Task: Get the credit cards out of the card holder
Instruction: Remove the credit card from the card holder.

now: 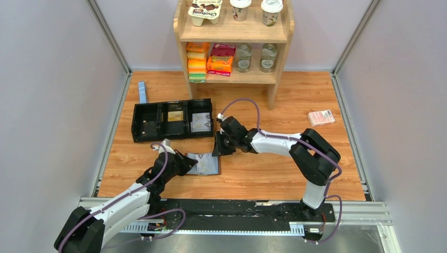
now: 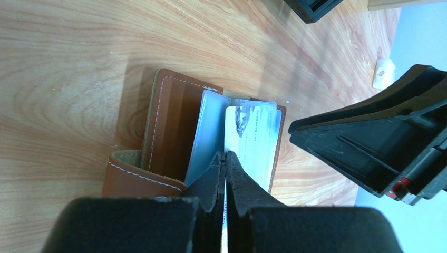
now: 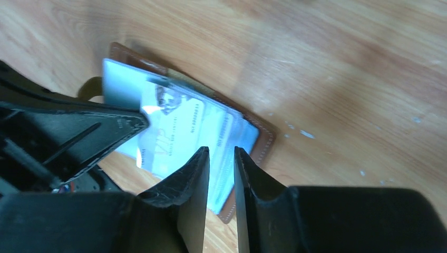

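Observation:
The card holder [image 1: 206, 165] lies open on the wooden table, brown leather outside [image 2: 168, 121], grey-blue inside. A pale printed credit card [image 2: 252, 138] lies on its inner face and also shows in the right wrist view [image 3: 176, 124]. My left gripper [image 1: 185, 163] is shut [image 2: 225, 154] on a thin pale edge at the holder's left side; I cannot tell whether that edge is a pocket flap or a card. My right gripper [image 1: 217, 149] hovers over the holder's far edge [image 3: 263, 138], its jaws [image 3: 221, 150] a narrow gap apart and empty.
A long black tray [image 1: 138, 125] behind the holder has a card [image 1: 201, 122] in its right compartment and another [image 1: 175, 116] in the middle one. A wooden shelf [image 1: 232, 34] stands at the back. A pink-red packet [image 1: 321, 117] lies at the right, a blue strip [image 1: 142, 92] at the back left.

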`<state>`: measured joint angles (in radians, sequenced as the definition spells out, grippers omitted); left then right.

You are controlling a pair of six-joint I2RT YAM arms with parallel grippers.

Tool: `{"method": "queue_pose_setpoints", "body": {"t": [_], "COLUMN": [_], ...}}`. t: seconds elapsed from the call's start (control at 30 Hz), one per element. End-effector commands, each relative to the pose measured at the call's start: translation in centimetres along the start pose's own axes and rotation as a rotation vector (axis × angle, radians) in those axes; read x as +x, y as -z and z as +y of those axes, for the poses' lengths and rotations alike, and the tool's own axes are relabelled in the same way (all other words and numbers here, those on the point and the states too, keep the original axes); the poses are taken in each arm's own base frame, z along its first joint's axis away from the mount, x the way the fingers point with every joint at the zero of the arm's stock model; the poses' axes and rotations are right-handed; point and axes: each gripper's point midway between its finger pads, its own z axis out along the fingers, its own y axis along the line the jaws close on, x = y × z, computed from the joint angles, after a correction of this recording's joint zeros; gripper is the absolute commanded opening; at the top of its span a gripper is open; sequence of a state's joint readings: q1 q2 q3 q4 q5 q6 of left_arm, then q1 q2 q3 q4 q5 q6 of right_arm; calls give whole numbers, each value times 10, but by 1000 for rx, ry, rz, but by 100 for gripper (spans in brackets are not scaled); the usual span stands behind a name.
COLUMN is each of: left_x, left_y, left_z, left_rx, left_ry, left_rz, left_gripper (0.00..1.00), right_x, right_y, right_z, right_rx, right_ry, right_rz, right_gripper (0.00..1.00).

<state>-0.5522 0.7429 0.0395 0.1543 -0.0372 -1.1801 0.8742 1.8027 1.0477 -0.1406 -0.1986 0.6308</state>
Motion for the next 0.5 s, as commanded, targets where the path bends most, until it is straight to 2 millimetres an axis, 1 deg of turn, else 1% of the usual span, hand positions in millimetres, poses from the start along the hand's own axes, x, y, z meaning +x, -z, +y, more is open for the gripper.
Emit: {"method": "queue_pose_setpoints", "body": {"t": [0.0, 0.1, 0.17, 0.27, 0.37, 0.47], "left_x": [10, 10, 10, 11, 10, 10], "left_y": [0, 0, 0, 0, 0, 1], "left_z": [28, 28, 28, 28, 26, 25], "left_rx": [-65, -67, -65, -64, -59, -54], "left_ry": [-34, -37, -37, -37, -32, -30], "left_rz": [17, 20, 21, 22, 19, 19], "left_gripper": [0, 0, 0, 0, 0, 1], "right_x": [-24, -19, -12, 2, 16, 31], "right_y": [12, 6, -2, -16, -27, -33], "right_z": [52, 61, 57, 44, 31, 8], "right_rx": [-180, -235, -232, -209, -180, -104], "right_ry": [59, 57, 43, 29, 20, -7], "right_rz": [-58, -26, 3, 53, 90, 123], "right_gripper": [27, 27, 26, 26, 25, 23]}}
